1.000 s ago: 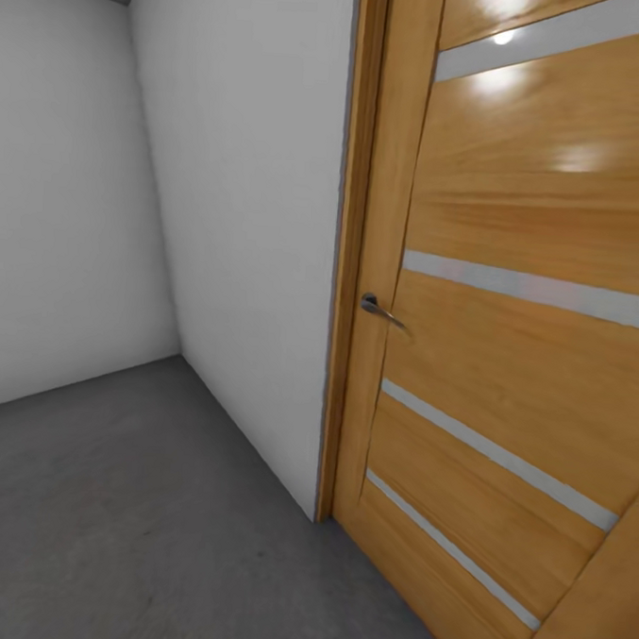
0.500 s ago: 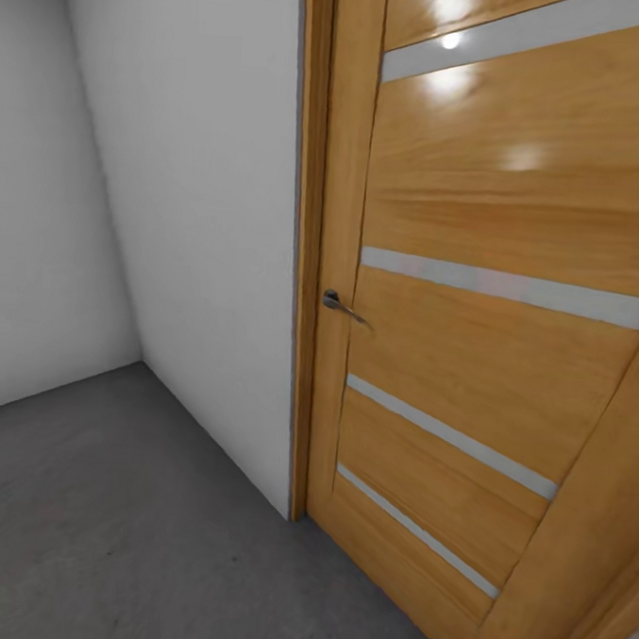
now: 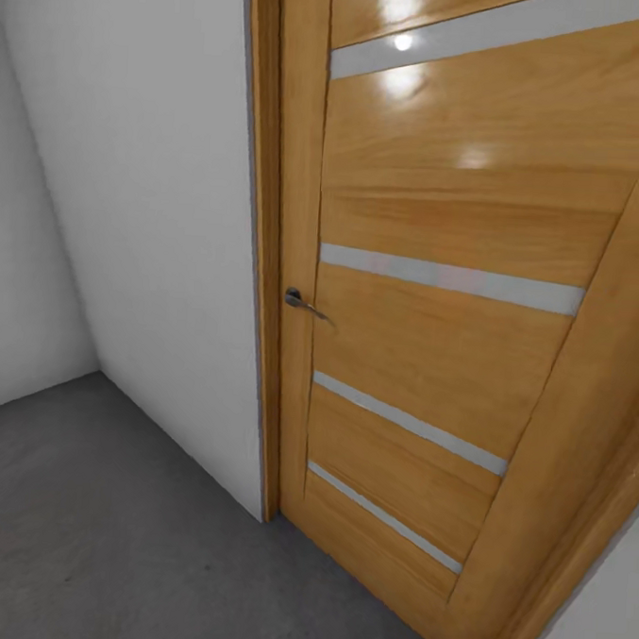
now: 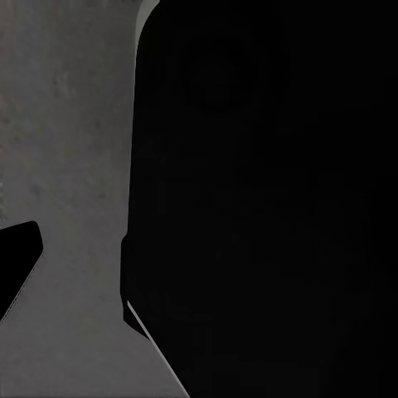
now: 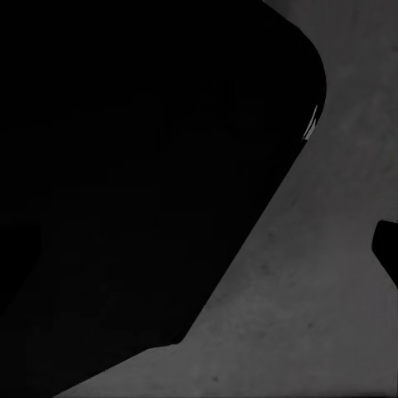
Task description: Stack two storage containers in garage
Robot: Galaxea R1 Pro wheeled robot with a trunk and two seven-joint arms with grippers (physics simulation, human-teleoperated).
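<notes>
Both wrist views were mostly blocked by a large black shape, so whether either end effector was open, closed or holding anything could not be told. Beside that shape lay the floor (image 4: 66, 166), mottled dark grey concrete. In the head view, the garage's oak door (image 3: 452, 318) stood upright and shut, cut off at top and right, its handle (image 3: 302, 302) toward the pale grey wall (image 3: 146, 214).
</notes>
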